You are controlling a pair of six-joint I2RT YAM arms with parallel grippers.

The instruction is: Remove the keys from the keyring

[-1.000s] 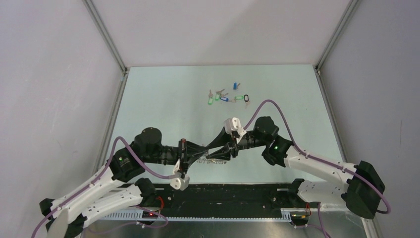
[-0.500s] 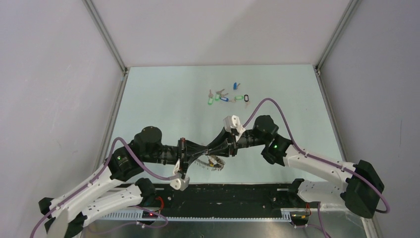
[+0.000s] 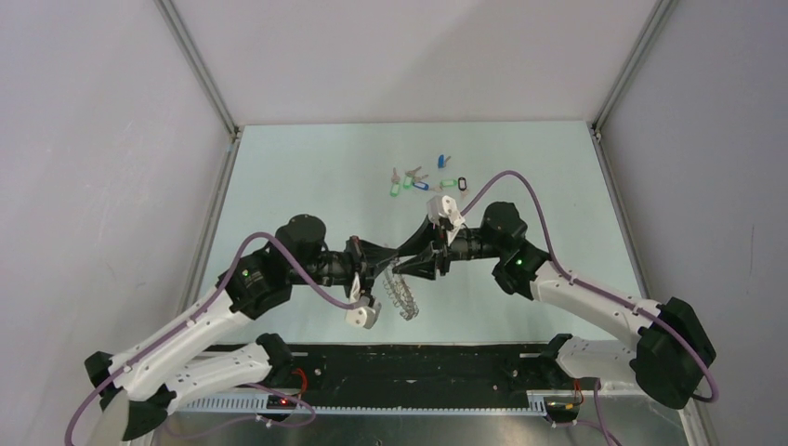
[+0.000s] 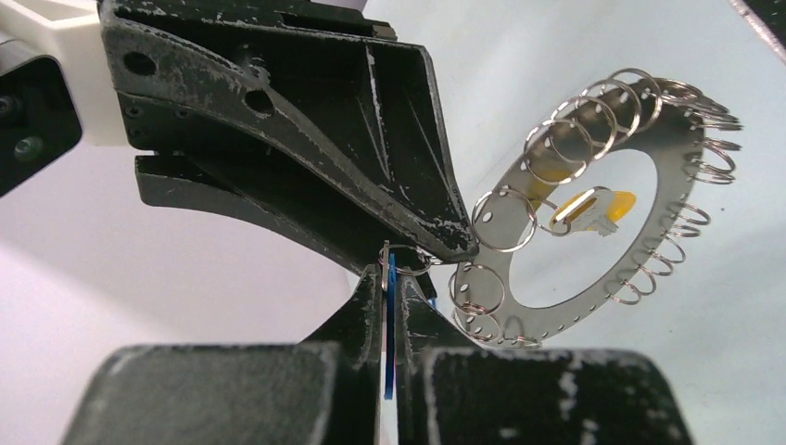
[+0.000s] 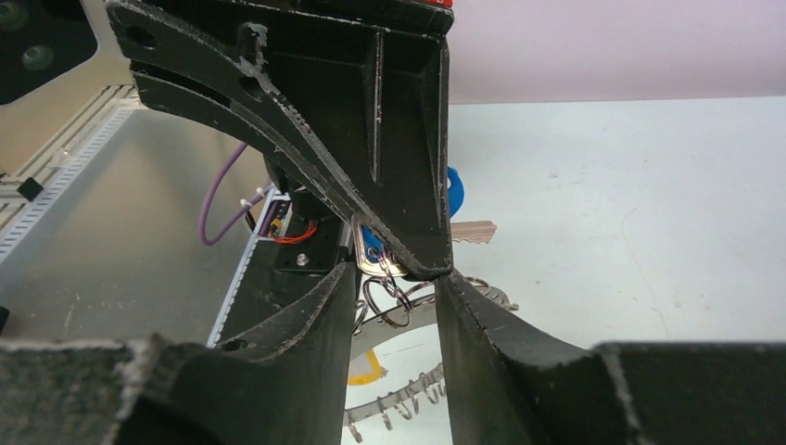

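Silver keyring [image 4: 667, 185] is hung toward the near edge from left gripper [image 4: 391, 287], clamped on blue tag [image 4: 390, 362]; hold of right gripper [image 5: 397, 278] cannot be told.

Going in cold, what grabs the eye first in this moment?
Two black grippers meet tip to tip above the pale table: the left gripper pinches a blue plastic tag, the right gripper close beside it. Beneath them hangs the large flat silver metal keyring. Loose silver keys with blue, green and black tags lie at the far side.
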